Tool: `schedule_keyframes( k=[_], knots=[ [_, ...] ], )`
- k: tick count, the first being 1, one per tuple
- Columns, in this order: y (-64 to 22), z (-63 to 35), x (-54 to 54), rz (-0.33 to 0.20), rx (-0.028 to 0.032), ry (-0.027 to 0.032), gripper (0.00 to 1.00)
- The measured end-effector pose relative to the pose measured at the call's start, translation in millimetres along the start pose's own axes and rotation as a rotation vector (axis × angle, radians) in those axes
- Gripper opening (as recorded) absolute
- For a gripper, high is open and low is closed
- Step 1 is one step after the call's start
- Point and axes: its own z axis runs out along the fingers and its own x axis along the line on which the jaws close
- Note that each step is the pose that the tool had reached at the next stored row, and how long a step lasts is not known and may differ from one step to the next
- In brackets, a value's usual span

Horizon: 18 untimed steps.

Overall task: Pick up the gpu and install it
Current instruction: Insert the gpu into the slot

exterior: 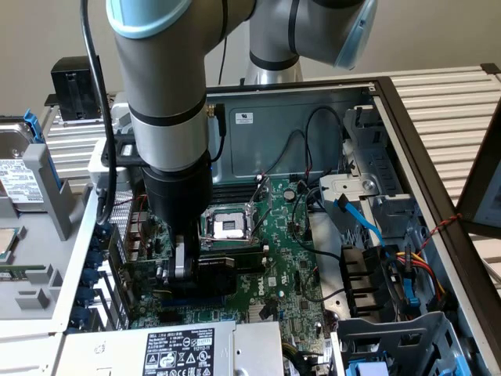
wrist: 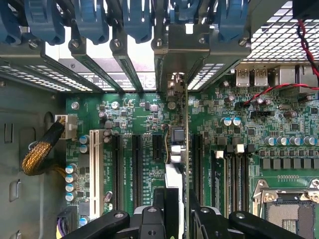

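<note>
Grey sheet-metal walls of an open computer case (exterior: 274, 117) surround a large green motherboard (exterior: 291, 262), with a white slatted table (exterior: 446, 102) beyond it on the exterior view's right. Reaching down into the case, the black claw (exterior: 188, 270) is clamped on the small gpu (exterior: 218, 274), a green card with a black cooler shroud. Held on edge, the card stands over the long black expansion slots (wrist: 135, 164), its silver end bracket (wrist: 174, 55) among the rear slot covers under blue plastic latches (wrist: 89, 20).

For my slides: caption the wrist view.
Gripper holds the gpu edge-on over the motherboard and its expansion slots.
</note>
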Motion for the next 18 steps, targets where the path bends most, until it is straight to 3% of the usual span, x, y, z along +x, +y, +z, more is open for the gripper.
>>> schedule_keyframes(
  k=[18],
  knots=[
    [-0.1, 1.7, 0.0, 0.0, -0.0004, -0.0001, 0.28]
  ],
)
